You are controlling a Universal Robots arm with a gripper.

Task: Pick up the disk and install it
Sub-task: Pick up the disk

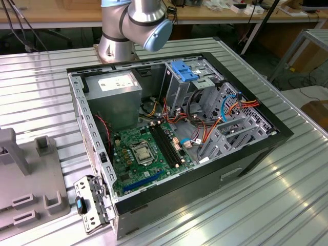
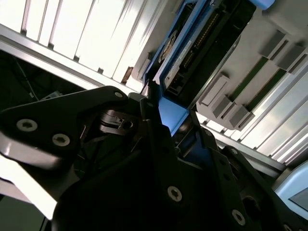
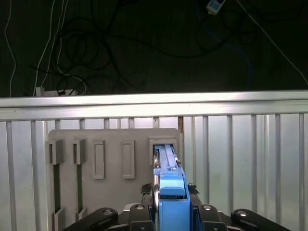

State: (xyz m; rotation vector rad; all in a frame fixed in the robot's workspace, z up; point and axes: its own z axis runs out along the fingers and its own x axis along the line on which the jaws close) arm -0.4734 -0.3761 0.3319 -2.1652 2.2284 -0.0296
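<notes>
Progress is judged to be early: the disk [image 3: 166,161] is stood on edge at a slot of the grey holder [image 3: 110,144], well apart from the computer case [image 1: 174,197], so the installing is not yet done. In both wrist views the gripper [image 3: 172,216] is set astride the disk's blue frame. Its jaws appear to be clamped on that frame, with one dark finger at each side. Whether the disk is seated in the slot or raised just clear of it cannot be told. Inside the open case, the drive cage [image 1: 192,92], topped by a fixed blue bracket [image 1: 183,70], is judged to be the place left to fill.

The disk is shown as a flat grey-metal slab edged in glossy bright blue plastic. The holder is made of matt grey moulded plastic, with rows of rectangular pockets. The table [image 1: 287,200] is formed of ribbed, reflective metal. The case is built of black-rimmed sheet metal, perforated in places, and a green circuit board [image 1: 146,154] is laid on its floor.
</notes>
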